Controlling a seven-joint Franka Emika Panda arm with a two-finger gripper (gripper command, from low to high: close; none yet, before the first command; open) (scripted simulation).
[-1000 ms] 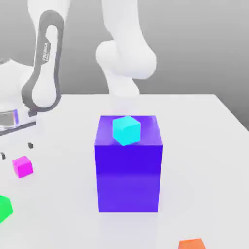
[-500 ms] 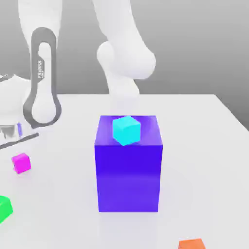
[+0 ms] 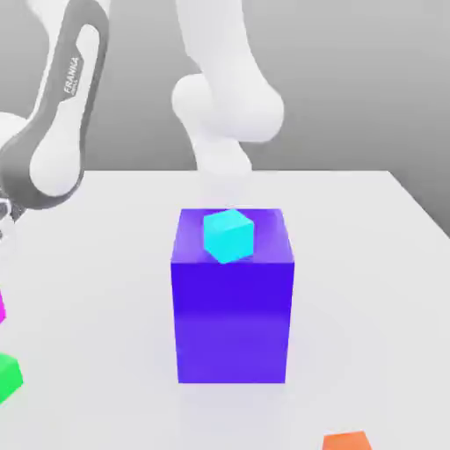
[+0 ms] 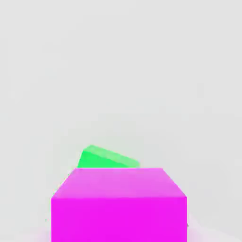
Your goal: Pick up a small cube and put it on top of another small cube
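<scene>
The small magenta cube [image 4: 118,205] sits very close under the hand camera, one flat face toward it. In the exterior view just a sliver of this cube [image 3: 1,308] shows at the left edge. My arm [image 3: 53,132] leans over to that edge, and the hand runs off the picture above the cube. My gripper is shut on the magenta cube. A small green cube [image 4: 106,158] lies just beyond it on the table, also seen low at the exterior view's left [image 3: 7,376]. A small cyan cube [image 3: 228,235] rests on the big blue-violet block [image 3: 233,308].
The blue-violet block stands tall in the middle of the white table [image 3: 369,264]. An orange cube [image 3: 345,441] lies at the front edge toward the exterior view's right. The robot's base [image 3: 224,114] rises behind the block.
The gripper has gone from open to shut. The arm has swung toward the exterior view's left, and the magenta cube has moved with it to the picture's edge.
</scene>
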